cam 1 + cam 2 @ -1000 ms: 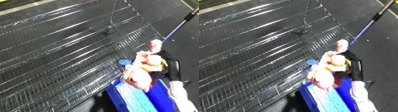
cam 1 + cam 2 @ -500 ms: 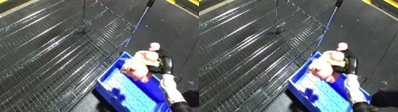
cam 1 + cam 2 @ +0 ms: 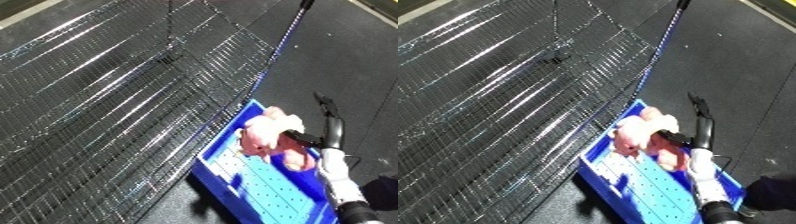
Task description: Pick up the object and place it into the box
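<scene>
A pink plush toy (image 3: pixel 266 137) is in the air over the far end of the blue bin (image 3: pixel 222 152), above its perforated floor. My right hand (image 3: pixel 702 131) comes in from the lower right on a white forearm, by the toy's right side. Its fingers (image 3: pixel 325 107) point straight up past the toy, away from it. The thumb (image 3: pixel 302 136) lies across the toy's top. The hand looks open, with only the thumb touching the toy. No view shows my left hand.
A large wire-mesh rack (image 3: pixel 124 100) fills the left and middle and borders the bin's left wall. A blue-edged rail (image 3: pixel 282 37) runs along its right side. Dark floor (image 3: pixel 355 60) lies to the right of the bin.
The toy has gone from hanging in my right hand above the bin to falling into it. The fingers have straightened off it. The camera has shifted, so the whole view moved.
</scene>
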Robot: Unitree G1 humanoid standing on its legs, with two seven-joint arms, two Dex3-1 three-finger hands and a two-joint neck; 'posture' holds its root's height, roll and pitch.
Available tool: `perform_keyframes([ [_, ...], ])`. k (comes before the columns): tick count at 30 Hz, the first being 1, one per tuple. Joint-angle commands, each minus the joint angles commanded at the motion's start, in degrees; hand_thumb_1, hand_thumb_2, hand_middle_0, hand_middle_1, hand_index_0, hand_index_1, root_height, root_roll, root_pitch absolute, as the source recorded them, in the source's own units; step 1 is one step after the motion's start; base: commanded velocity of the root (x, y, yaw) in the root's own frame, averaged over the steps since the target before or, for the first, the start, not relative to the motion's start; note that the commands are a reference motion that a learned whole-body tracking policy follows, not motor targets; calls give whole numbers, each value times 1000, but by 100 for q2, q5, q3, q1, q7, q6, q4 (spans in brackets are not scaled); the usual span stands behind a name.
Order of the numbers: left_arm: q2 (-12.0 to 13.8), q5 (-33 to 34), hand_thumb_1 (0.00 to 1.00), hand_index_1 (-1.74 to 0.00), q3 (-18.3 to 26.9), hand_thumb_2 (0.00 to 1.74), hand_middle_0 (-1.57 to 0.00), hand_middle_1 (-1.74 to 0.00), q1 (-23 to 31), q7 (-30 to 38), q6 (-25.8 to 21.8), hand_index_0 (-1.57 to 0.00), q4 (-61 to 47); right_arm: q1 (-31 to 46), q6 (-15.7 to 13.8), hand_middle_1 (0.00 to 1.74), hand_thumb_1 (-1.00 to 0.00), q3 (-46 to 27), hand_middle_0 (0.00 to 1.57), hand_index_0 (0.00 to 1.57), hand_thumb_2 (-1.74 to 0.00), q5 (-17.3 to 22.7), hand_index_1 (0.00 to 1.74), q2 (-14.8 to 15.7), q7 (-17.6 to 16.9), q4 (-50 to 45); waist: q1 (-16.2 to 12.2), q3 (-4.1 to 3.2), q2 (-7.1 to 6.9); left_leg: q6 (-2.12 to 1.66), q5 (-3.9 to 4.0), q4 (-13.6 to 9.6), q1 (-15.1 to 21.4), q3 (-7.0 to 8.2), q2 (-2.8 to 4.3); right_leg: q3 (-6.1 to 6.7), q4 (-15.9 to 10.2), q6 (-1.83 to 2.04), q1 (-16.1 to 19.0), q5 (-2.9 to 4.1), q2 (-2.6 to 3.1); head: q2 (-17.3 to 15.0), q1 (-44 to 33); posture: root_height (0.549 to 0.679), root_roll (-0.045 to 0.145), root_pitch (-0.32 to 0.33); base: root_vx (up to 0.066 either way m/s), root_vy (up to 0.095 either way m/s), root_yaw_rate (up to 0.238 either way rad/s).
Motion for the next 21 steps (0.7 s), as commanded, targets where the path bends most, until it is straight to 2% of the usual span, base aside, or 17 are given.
perform_keyframes([
  [5,13,6,1000,-1740,-8,1740,-1570,-1740,34,-7,7,-1570,-13,-43,43,0,0,31,0,0,0,-114,0,41,-130,-27,52,-18,-6,6,6,-24,12,-16,-6,-24,-9,10,23,4,0,-28,76,645,63,-162,1,-1,28],
  [21,-16,41,1000,-1740,-36,1740,-1570,-1740,38,-9,73,-1570,5,-67,88,0,0,305,0,0,0,-473,0,97,-41,-681,94,-6,-29,15,53,-43,10,-23,-15,-24,7,20,27,4,-15,-59,151,644,63,-167,-7,4,17],
])
